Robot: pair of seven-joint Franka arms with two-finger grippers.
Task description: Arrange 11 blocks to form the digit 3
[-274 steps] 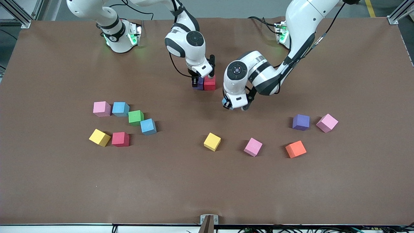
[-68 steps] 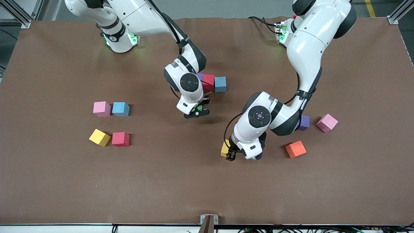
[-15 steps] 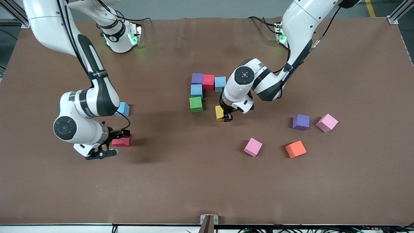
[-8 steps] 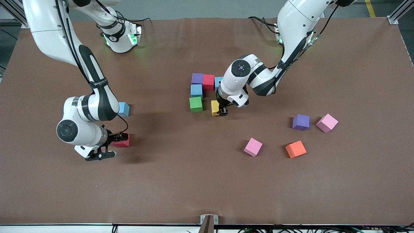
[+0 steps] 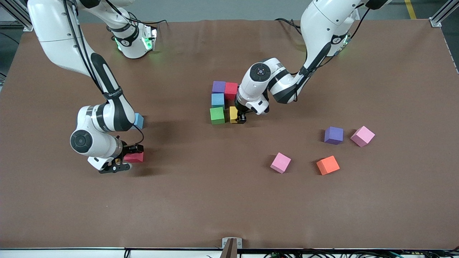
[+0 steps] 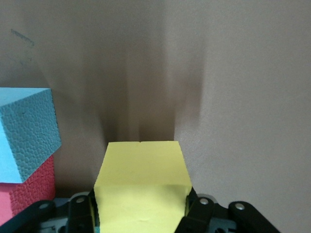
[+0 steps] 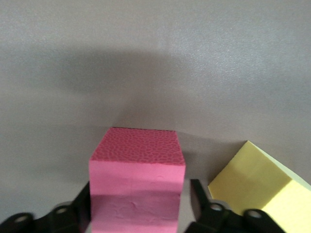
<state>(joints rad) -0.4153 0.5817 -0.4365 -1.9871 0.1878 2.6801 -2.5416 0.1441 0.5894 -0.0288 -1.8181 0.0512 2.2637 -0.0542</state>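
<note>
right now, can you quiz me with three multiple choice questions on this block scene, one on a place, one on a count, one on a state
1. Where is the yellow block that the left end effector has?
A. beside the green block
B. stacked on a blue block
C. alone at the front edge

2. How many loose blocks lie toward the left arm's end of the table, apart from those grouped by the green block?
A. two
B. four
C. six

3. What state is the left end effector in?
A. open over bare table
B. shut on nothing
C. shut on the yellow block

Answers:
1 A: the front view shows yellow right beside green.
2 B: a loose purple block, one pink block, a second pink block and an orange block.
3 C: the left wrist view shows it clamped on the yellow block.
</note>
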